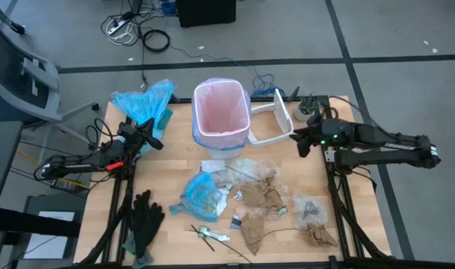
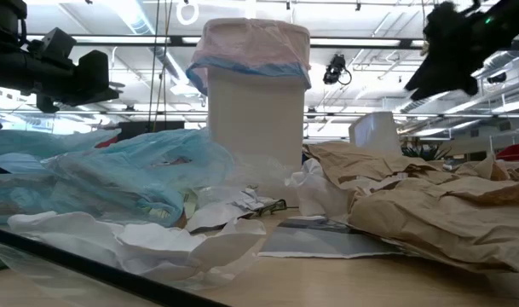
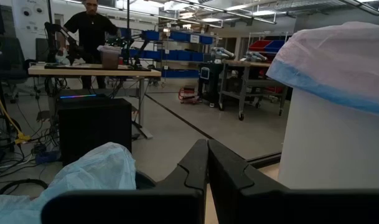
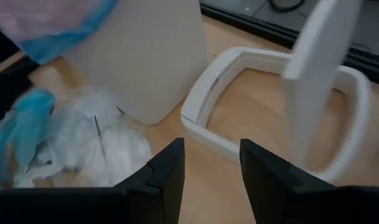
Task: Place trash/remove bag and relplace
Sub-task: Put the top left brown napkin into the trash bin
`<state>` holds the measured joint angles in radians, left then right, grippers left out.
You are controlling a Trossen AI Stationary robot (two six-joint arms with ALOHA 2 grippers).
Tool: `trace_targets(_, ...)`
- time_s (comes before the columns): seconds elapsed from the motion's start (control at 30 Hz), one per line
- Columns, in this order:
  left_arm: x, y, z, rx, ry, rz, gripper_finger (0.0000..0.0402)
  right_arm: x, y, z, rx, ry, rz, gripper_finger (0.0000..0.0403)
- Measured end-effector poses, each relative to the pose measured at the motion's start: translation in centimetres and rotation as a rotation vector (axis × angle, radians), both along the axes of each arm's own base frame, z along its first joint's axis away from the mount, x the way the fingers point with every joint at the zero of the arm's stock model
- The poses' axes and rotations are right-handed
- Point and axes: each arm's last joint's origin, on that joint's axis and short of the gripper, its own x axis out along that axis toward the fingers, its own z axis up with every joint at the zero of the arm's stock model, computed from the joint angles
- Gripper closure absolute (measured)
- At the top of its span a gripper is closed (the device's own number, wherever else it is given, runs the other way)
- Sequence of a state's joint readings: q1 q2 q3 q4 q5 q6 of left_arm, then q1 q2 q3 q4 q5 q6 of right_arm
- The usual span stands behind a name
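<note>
Lined bin (image 1: pixel 221 112), trash (image 1: pixel 261 200) loose — left arm waits, right arm moves.
Left gripper (image 1: pixel 146 133) clenched, right gripper (image 1: pixel 302 140) released; scraps light, crumply — pinch raised folds.

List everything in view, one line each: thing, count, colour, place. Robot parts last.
Bin: one, white, table's far middle.
Bag: one, pale pink with blue hem, lining the bin.
Bin lid: one, white, right of the bin.
Light-blue bag: one, far left corner.
Trash: many scraps, brown, clear and blue, near half of the table.
Black gloves: pair, near left.
Person: one, dark clothes, in the room behind.
Left gripper: shut, left of the bin.
Right gripper: open, by the lid.
</note>
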<state>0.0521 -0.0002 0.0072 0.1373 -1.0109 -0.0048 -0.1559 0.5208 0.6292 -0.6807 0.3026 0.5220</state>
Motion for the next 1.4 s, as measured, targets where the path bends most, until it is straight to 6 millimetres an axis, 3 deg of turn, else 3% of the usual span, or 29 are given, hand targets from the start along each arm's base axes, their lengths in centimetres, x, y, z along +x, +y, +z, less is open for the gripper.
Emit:
trace_targets(0.27,0.0,0.0,0.0,0.0,0.0,0.001,0.0381,-3.2,0.9,5.0,0.058,0.107,0.092,0.0279)
trace_targets(0.47,0.0,0.0,0.0,0.0,0.0,0.001,0.0381,-3.1,1.5,6.0,0.124,0.145,0.192,0.0296)
trace_targets(0.63,0.0,0.0,0.0,0.0,0.0,0.0,0.0381,-0.8,1.8,5.3,0.151,0.245,0.332,0.0309)
trace_targets(1.03,0.0,0.0,0.0,0.0,0.0,0.0,0.0381,8.7,2.1,2.7,0.007,0.357,0.598,0.031)
trace_targets(1.4,0.0,0.0,0.0,0.0,0.0,0.0,0.0381,13.1,3.8,-0.5,-0.174,0.449,0.967,0.031)
